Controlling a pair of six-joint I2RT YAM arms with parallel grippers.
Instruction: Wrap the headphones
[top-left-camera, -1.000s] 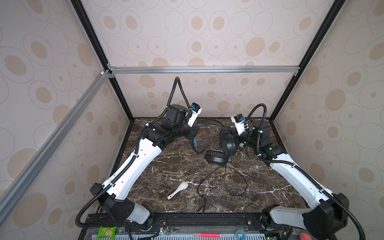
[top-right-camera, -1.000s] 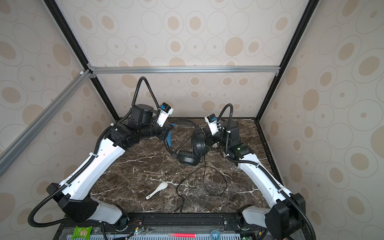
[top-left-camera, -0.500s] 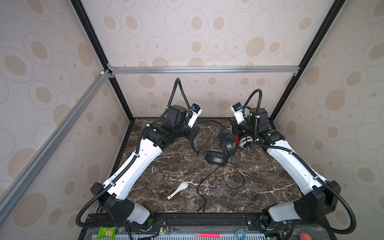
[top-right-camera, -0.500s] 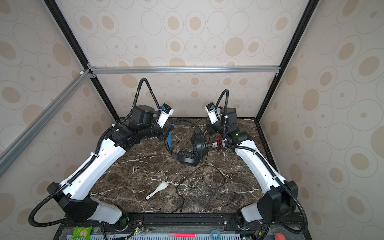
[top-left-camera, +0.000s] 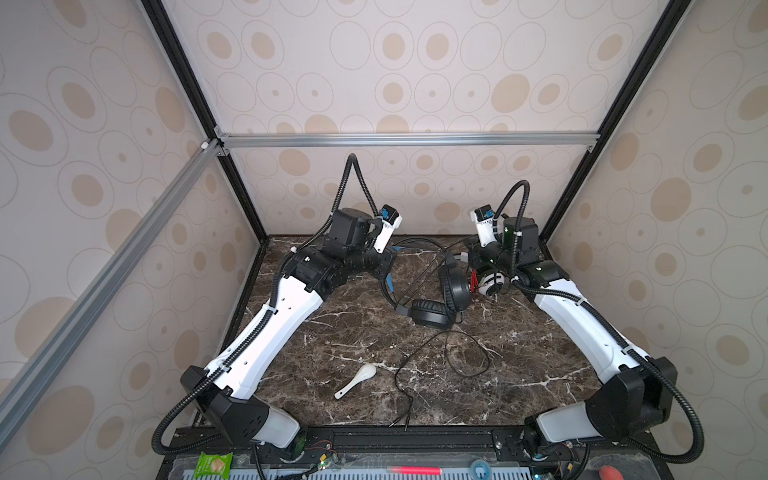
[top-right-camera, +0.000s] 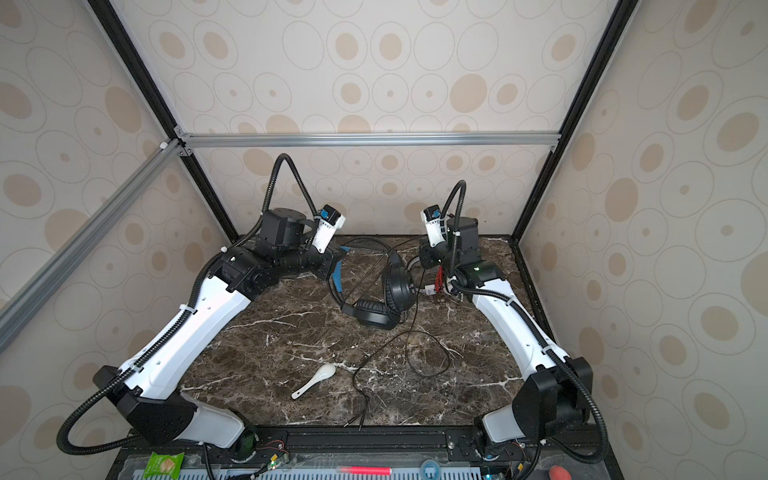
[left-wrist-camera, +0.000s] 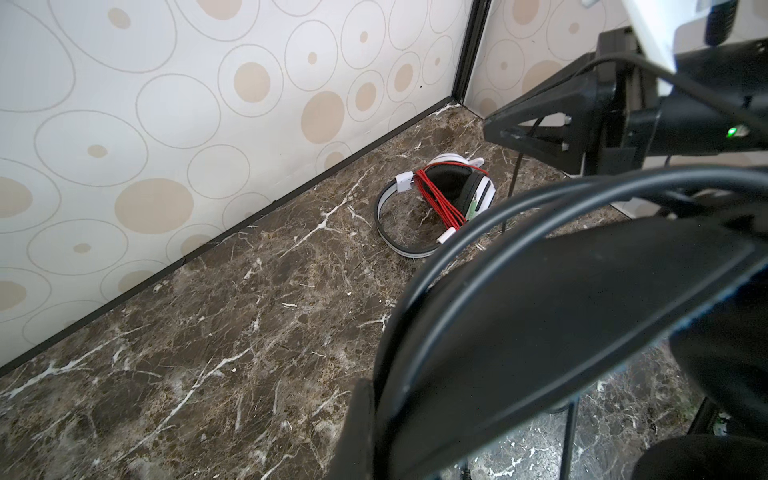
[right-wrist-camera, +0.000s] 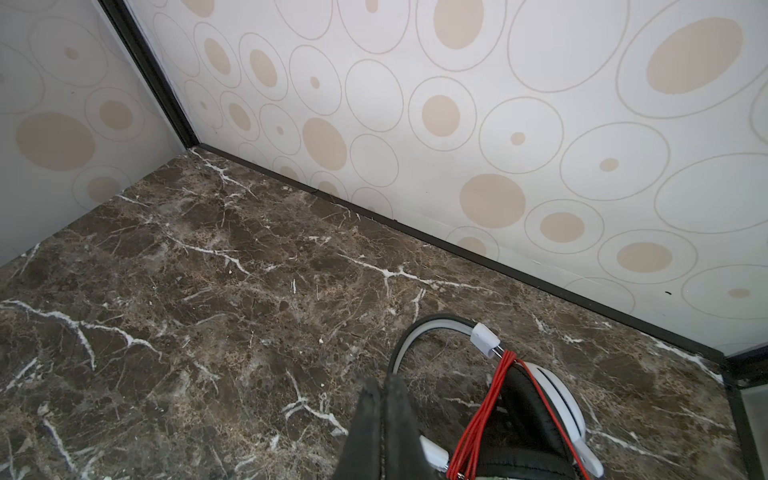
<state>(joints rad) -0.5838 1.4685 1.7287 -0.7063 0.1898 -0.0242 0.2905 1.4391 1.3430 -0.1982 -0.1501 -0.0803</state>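
Black headphones (top-left-camera: 430, 314) unwrapped; white pair (top-left-camera: 493, 284) wrapped, alongside

In the left wrist view, the black over-ear headphones with the blue-lined headband (left-wrist-camera: 582, 316) fill the near corner, blurred and cut off by the frame. The tips of the left pincer (top-left-camera: 387, 274), clamped on that band, are hard to make out in both top views.

In the right wrist view, the right pincer (right-wrist-camera: 384, 399), its fingers pressed together, is cut by the frame's edge. So are the white-and-black headphones wound with red cable (right-wrist-camera: 523, 407), which sit mostly behind the right arm (top-left-camera: 511, 253) in both top views.

The plug end of the thin black cable (top-left-camera: 405, 422) is too small to tell.
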